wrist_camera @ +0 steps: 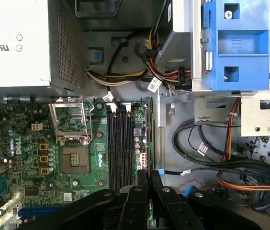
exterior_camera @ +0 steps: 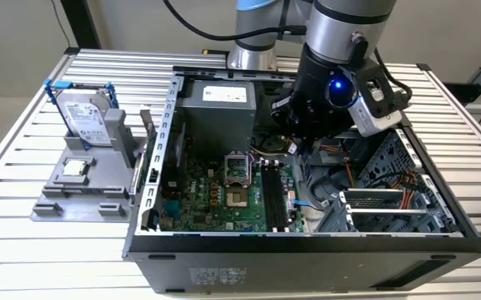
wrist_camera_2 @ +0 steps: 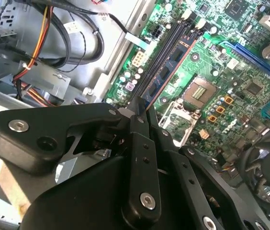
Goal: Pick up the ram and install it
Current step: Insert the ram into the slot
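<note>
Worktop of silver slatted metal carries a black computer tower case lying on its side with the panel off. A silver and black robot arm reaches down into the case from the far side in the exterior view. A grey boxy power supply sits in the case's far corner, and a green motherboard covers the floor in front of it. Toward the exterior view's right the case holds grey drive cages and bundles of black and orange cables; the first wrist view also takes in a bright blue plastic drive bracket.

Outside the case, on the exterior view's left, stands a grey plastic parts holder. A silver boxy hard drive in a blue frame stands upright in it, and a small square silver-topped processor chip lies flat on a lower step.

The black two-fingered claw is closed on the ram, a long thin dark blue-green stick with a row of black chips. The stick juts forward from the fingertips over the motherboard. It runs parallel to the black memory slots and just beside them, near the metal-framed processor socket. Whether its lower edge touches a slot cannot be told.
</note>
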`<state>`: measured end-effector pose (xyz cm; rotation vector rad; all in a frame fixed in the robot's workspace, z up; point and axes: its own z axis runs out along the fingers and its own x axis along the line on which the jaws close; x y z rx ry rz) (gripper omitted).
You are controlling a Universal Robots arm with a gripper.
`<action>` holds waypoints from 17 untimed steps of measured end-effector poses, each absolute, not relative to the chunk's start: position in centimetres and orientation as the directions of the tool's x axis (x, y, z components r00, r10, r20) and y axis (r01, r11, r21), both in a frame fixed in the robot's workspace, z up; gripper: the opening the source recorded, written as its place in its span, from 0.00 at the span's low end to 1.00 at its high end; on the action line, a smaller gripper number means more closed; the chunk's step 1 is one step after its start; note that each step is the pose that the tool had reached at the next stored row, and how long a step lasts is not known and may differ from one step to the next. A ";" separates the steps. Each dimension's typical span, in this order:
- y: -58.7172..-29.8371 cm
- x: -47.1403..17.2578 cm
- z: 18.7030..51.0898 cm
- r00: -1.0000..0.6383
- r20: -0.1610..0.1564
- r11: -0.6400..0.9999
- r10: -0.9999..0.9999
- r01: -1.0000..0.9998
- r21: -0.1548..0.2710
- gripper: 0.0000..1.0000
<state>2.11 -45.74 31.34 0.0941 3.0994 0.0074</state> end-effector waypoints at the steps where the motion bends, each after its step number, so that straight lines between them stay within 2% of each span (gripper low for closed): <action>1: -45.7 2.0 30.6 -0.995 -0.041 0.996 0.090 0.090 0.006 0.00; 17: -45.9 1.9 27.7 -0.997 -0.041 0.998 0.063 0.063 0.006 0.00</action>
